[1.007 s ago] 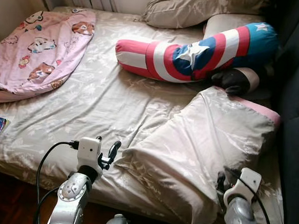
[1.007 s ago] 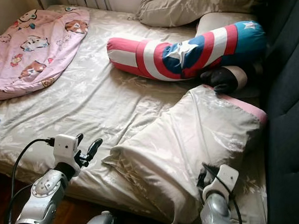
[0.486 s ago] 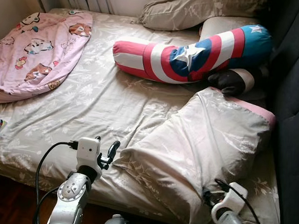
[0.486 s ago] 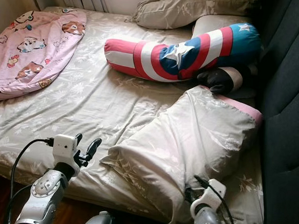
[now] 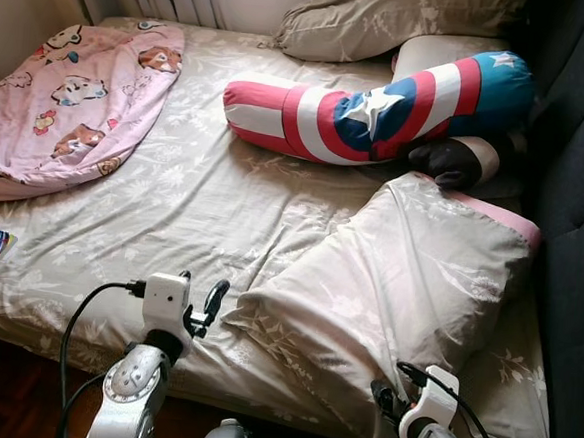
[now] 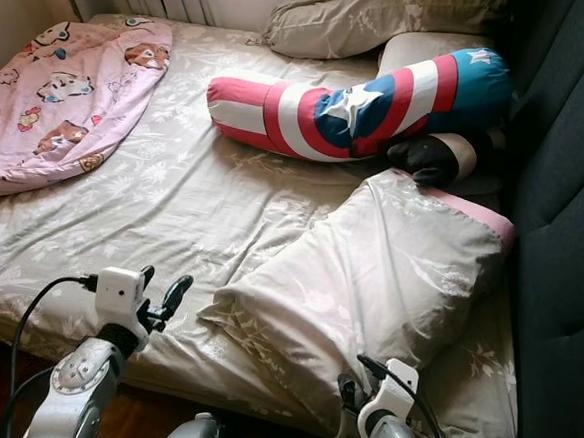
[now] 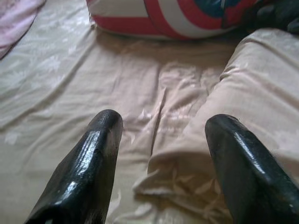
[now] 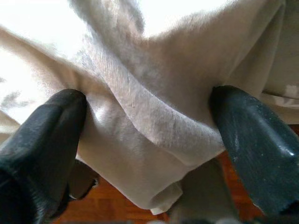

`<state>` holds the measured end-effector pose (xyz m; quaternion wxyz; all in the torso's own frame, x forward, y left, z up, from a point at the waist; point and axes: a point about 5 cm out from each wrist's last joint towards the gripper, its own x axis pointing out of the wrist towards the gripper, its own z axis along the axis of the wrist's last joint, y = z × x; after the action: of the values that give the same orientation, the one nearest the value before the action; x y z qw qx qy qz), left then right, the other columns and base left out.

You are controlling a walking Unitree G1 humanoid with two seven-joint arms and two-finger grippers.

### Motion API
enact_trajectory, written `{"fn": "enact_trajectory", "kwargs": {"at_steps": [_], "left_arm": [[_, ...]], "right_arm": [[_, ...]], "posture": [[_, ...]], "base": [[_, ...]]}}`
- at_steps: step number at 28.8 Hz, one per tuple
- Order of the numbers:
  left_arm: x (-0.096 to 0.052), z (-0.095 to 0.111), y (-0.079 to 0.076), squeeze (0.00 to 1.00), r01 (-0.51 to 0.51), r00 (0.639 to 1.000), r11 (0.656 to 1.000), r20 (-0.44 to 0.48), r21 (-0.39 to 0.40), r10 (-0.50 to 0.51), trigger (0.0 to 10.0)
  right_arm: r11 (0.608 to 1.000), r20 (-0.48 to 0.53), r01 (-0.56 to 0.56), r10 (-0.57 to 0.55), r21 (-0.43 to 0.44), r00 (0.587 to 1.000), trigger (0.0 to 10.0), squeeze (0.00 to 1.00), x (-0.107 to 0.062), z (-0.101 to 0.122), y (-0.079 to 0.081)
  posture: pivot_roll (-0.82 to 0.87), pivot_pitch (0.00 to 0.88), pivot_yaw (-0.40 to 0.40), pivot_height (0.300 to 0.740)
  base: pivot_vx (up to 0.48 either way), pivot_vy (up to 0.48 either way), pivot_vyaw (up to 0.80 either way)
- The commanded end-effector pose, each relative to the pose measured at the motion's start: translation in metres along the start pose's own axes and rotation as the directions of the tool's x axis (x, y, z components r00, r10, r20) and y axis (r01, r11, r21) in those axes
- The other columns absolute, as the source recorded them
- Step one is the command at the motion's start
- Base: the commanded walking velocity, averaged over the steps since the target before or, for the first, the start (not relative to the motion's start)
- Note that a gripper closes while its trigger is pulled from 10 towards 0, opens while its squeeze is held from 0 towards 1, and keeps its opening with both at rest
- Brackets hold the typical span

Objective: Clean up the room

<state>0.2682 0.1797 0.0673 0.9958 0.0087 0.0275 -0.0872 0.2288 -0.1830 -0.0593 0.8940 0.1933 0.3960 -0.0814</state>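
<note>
Pillow point(image 5: 407, 287), beige, lies lower right of the frame on the bed point(image 5: 173, 201). Right gripper point(image 8: 149, 140) has dropped lower, fingers spread around its hanging corner, not yet clenched. Left gripper point(image 5: 206, 303) hovers released lower left. Grasp seems imminent.

The bed sheet point(image 5: 203, 203) and large pillow point(image 5: 407, 287) were matt beige woven cloth with a faint floral print, the bolster point(image 5: 380, 110) smooth striped fabric, the pink blanket point(image 5: 75, 94) soft printed cloth, the left tool's fingers point(image 7: 88, 172) glossy black plastic, and the floor point(image 8: 117, 205) polished reddish wood.
</note>
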Motion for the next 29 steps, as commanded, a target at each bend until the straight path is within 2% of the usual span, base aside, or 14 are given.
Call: {"fn": "enact_trajectory", "kwargs": {"at_steps": [1, 4, 10, 13, 14, 15, 16, 17, 24, 29], "left_arm": [[-0.005, 0.0, 0.003, 0.0, -0.001, 1.0, 1.0, -0.012, 0.001, 0.001, 10.0], [-0.012, 0.0, 0.005, 0.0, 0.0, 1.0, 1.0, -0.025, 0.008, 0.0, 10.0], [-0.028, 0.004, 0.009, 0.0, -0.003, 0.999, 1.0, -0.04, 0.026, 0.004, 10.0], [-0.031, 0.006, 0.01, 0.0, -0.001, 0.999, 0.999, -0.041, 0.032, 0.003, 10.0], [-0.032, 0.007, 0.011, 0.0, 0.001, 0.999, 0.999, -0.042, 0.035, 0.001, 10.0], [-0.032, 0.008, 0.011, 0.0, 0.0, 0.999, 0.999, -0.042, 0.037, 0.002, 10.0], [-0.032, 0.008, 0.011, 0.0, 0.0, 0.999, 0.999, -0.042, 0.037, 0.002, 10.0], [-0.032, 0.01, 0.012, 0.0, -0.001, 0.999, 0.999, -0.041, 0.039, 0.002, 10.0], [-0.029, 0.01, 0.011, 0.0, 0.009, 0.998, 0.999, -0.056, 0.046, -0.006, 10.0], [-0.026, 0.01, -0.001, 0.0, 0.058, 0.996, 0.997, -0.066, 0.054, -0.054, 10.0]], "right_arm": [[0.999, -0.066, 0.049, -0.049, -0.011, 0.997, 10.0, 0.0, -0.004, -0.018, -0.01], [0.996, -0.073, 0.064, -0.068, -0.055, 0.995, 10.0, 0.0, -0.005, -0.023, -0.013], [0.999, -0.083, 0.03, -0.031, -0.022, 0.996, 10.0, 0.0, -0.004, -0.023, -0.008], [0.999, -0.093, 0.016, -0.02, -0.04, 0.996, 10.0, 0.0, -0.003, -0.024, -0.005], [0.998, -0.097, 0.016, -0.021, -0.053, 0.995, 7.9, 0.0, -0.003, -0.024, -0.003], [0.999, -0.09, 0.018, -0.022, -0.047, 0.996, 2.3, 0.0, -0.003, -0.023, -0.002], [0.999, -0.09, 0.018, -0.022, -0.047, 0.996, 2.3, 0.0, -0.003, -0.023, -0.002], [0.999, -0.085, 0.017, -0.02, -0.042, 0.996, 0.0, 0.0, -0.002, -0.021, 0.0], [0.997, -0.094, -0.027, 0.02, -0.076, 0.995, 0.0, 0.0, 0.0, -0.022, 0.011], [0.997, -0.088, -0.02, 0.014, -0.069, 0.996, 0.0, 0.0, -0.002, -0.026, 0.008]], "posture": [[0.21, 0.206, 0.058, 0.685], [0.22, 0.229, 0.072, 0.685], [0.26, 0.257, 0.09, 0.685], [0.26, 0.259, 0.093, 0.685], [0.26, 0.261, 0.094, 0.685], [0.27, 0.262, 0.095, 0.685], [0.27, 0.262, 0.095, 0.685], [0.27, 0.263, 0.097, 0.685], [0.26, 0.256, 0.101, 0.685], [0.26, 0.24, 0.091, 0.685]], "base": [[0.0, 0.0, 0.0], [0.0, 0.0, 0.0], [0.0, 0.0, 0.0], [0.0, 0.0, 0.0], [0.0, 0.0, 0.0], [0.0, 0.0, 0.0], [0.0, 0.0, 0.0], [0.0, 0.0, 0.0], [0.0, 0.0, 0.0], [0.0, 0.0, 0.0]]}}
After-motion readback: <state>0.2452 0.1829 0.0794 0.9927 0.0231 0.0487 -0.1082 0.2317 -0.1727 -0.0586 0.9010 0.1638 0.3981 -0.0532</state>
